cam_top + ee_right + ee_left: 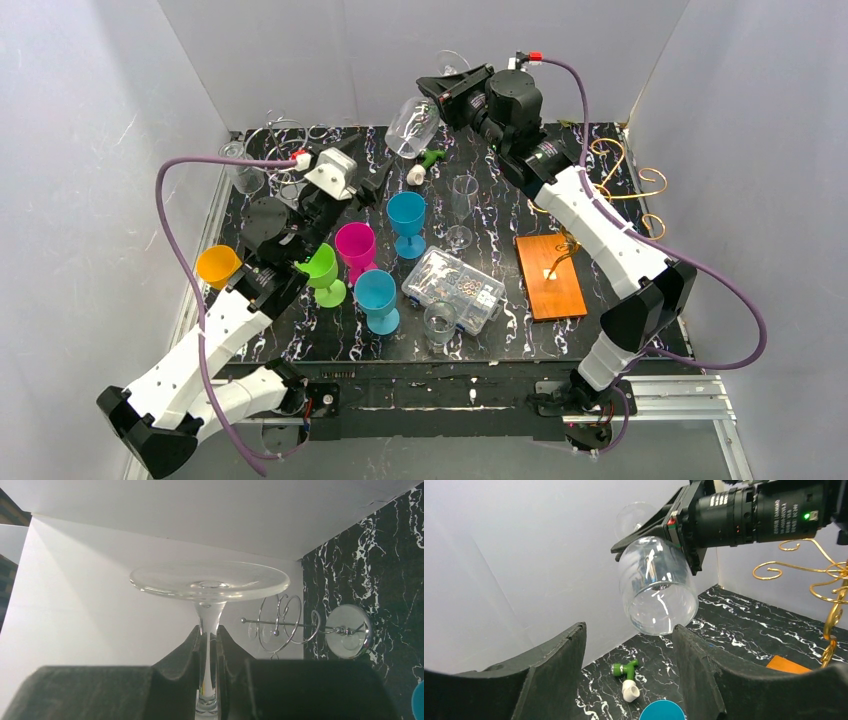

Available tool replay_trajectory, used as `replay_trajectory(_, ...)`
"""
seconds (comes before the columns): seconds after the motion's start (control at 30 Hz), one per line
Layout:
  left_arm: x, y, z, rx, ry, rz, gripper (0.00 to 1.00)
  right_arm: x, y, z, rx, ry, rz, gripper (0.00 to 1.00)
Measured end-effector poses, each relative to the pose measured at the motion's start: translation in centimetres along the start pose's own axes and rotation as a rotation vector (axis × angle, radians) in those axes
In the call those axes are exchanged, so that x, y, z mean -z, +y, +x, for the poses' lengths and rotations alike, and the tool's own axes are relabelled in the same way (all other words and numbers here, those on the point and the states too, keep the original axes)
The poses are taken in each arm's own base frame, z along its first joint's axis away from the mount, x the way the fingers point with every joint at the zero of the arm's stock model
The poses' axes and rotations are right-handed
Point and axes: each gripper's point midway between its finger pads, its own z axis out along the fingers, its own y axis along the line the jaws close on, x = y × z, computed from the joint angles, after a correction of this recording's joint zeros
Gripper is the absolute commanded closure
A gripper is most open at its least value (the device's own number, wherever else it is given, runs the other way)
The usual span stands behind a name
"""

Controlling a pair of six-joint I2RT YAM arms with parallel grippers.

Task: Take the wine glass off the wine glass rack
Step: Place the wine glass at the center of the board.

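White walls box in a black marble-look desk (330, 340) w/ white veins.

Right arm (600, 225): runs from the near-right corner diagonally to the middle of the far edge, elbow bent by the right edge, wrist turned toward the left edge. Right claw (440, 90) is nipped tight on the thin stem of the wine glass (412, 125). Glass hangs in air over the far edge, tilted, bowl mouth down & leftward, foot toward the back wall. It is off the wine glass rack (620, 185) & well apart from it; rack stands by the right edge.

Left arm (215, 335): rises from the near-left corner toward mid-desk, aimed at the bowl. Left claw (375, 185) has fingers spread wide, nothing btwn them.

Left wrist view only: bowl seen from below, framed btwn its own two fingers, w/ a green light on the right wrist's black barrel. A green-&-white pipe fitting (626, 672) lies on the desk under the glass.

Right wrist view only: round flat foot seen edge-on, stem pinched btwn dark pads. Behind it is a silver wire stand (280, 622) w/ a shiny disc base, toward the far-left corner.

Materials: glass is clear & smooth w/ bright glints. Rack is gold curled wire, scrolls on a thin stem, on a glossy rectangular orange-brown wood base. Claw fingers are matte black, grainy.

Mid-desk holds blue, pink & green plastic goblets (355, 245) plus a clear compartment box (455, 290); an orange one is by the left edge.
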Motion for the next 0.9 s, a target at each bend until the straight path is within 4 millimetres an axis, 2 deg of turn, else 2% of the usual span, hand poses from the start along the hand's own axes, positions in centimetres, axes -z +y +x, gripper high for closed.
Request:
replay_trajectory(0.3, -1.6, 0.2, 2.2, 0.000, 0.044, -0.033, 0.46, -0.2, -0.6, 0.2, -0.019, 0.001, 0.003, 0.99)
replay_trajectory(0.53, -2.9, 0.2, 2.3, 0.011, 0.044, -0.044, 0.51, -0.4, -1.0, 0.5, -0.033, 0.005, 0.004, 0.99)
replay_trajectory(0.67, -3.4, 0.1, 2.7, 0.022, 0.051, -0.046, 0.53, -0.4, -0.5, 0.7, -0.043, 0.007, -0.014, 0.99)
replay_trajectory(0.9, -4.5, 0.0, 3.4, 0.049, 0.063, -0.056, 0.64, -0.6, -1.4, 1.7, -0.055, 0.020, -0.009, 0.99)
